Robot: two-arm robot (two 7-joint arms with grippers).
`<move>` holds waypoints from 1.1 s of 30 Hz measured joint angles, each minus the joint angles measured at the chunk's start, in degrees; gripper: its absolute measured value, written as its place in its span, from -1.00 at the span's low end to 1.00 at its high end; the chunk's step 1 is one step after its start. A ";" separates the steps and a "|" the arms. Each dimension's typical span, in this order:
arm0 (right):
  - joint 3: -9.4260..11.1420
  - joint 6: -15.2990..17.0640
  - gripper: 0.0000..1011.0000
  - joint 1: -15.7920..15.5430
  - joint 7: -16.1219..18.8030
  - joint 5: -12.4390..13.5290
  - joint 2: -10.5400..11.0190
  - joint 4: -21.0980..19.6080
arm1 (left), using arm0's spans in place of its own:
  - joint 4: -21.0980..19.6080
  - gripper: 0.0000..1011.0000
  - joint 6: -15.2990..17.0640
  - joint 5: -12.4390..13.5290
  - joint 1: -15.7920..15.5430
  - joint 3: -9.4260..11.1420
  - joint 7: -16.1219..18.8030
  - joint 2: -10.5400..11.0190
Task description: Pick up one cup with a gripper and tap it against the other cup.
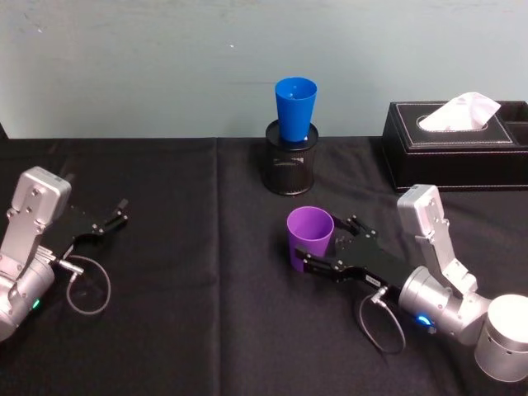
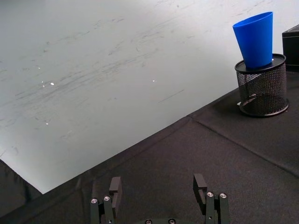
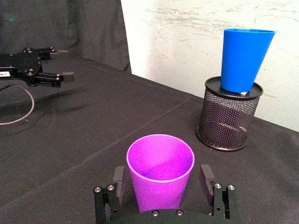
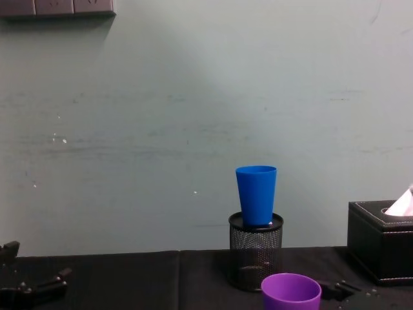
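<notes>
Grasping is judged the step in hand: the purple cup [image 1: 310,235], upright on the black cloth [image 1: 190,289], is straddled by the open right gripper [image 1: 327,241] (the left gripper [image 1: 111,216] is parked open, far left), so closure and a lift toward the blue cup [image 1: 295,107] seated in the mesh pen holder [image 1: 290,169] are called for.

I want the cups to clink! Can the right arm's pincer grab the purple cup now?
Probably yes. The right pincer is open with the purple cup upright between its fingers, nothing blocking. The left pincer lies open far to the left.
</notes>
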 joint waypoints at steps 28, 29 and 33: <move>-0.82 -0.86 0.99 3.03 0.23 -0.68 -2.76 3.92 | 0.00 0.98 0.00 0.00 0.00 0.00 0.00 0.00; -0.82 -0.77 0.99 3.00 0.22 -0.68 -2.76 3.92 | 0.00 0.98 0.00 0.00 0.00 0.00 0.00 0.00; -0.82 -0.67 0.99 2.97 0.18 -0.66 -2.77 3.92 | 0.00 0.98 0.00 0.00 0.00 0.00 0.00 0.00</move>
